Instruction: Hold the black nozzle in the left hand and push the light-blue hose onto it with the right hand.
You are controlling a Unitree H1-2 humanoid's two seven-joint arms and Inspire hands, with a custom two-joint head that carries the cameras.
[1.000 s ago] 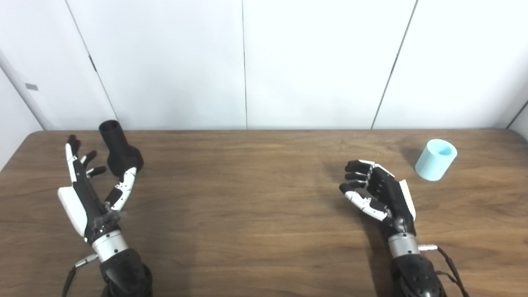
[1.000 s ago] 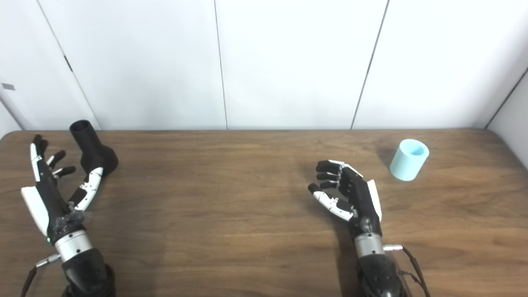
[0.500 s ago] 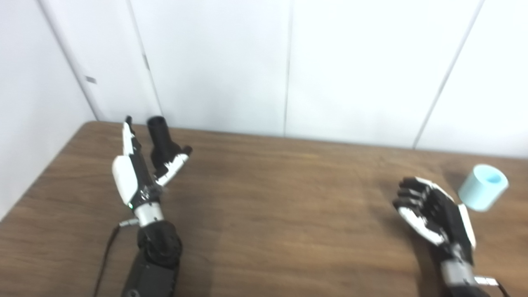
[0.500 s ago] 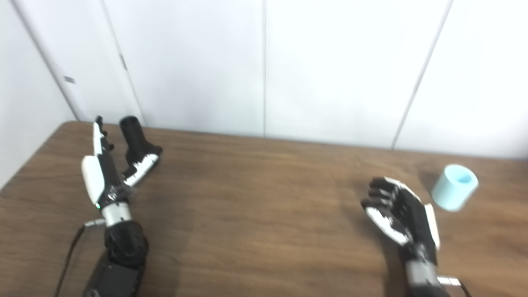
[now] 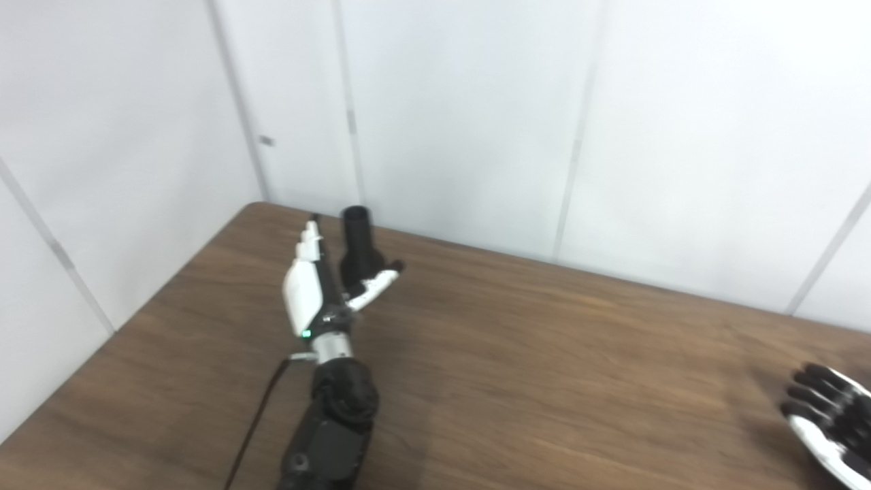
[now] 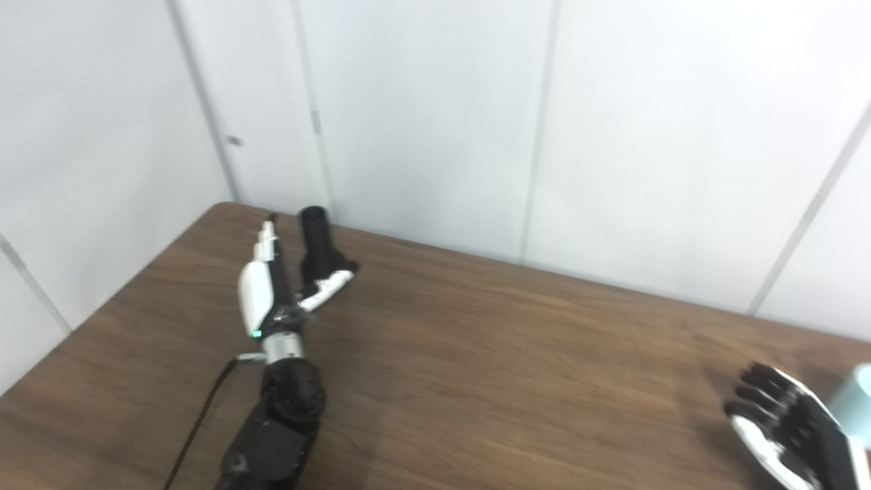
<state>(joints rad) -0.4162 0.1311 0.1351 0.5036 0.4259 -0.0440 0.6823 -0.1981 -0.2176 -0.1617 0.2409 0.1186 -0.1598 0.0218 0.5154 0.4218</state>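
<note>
Left eye view: the left hand (image 5: 314, 286) reaches to the black nozzle (image 5: 358, 246), which stands upright near the far left corner of the surface (image 5: 517, 354). Its fingers (image 5: 311, 238) are extended on the nozzle's left and the thumb lies across the flared base; they are spread wide and not closed, and whether they touch the nozzle cannot be told. The nozzle looks rigid and light, probably moulded plastic with a matt skin; the flared base appears the better place to hold, leaving the narrow upper tube free. Right eye view: the right hand (image 6: 789, 432) rests at the lower right edge, fingers loosely curled around nothing. Just beside it, a sliver of the light-blue hose (image 6: 859, 401) shows at the frame edge; it reads as a short, thick-walled sleeve, likely light and a little yielding. The surface is dark wood-grain laminate, probably giving little grip. White wall panels (image 5: 463, 116) with thin seams enclose the room behind.
</note>
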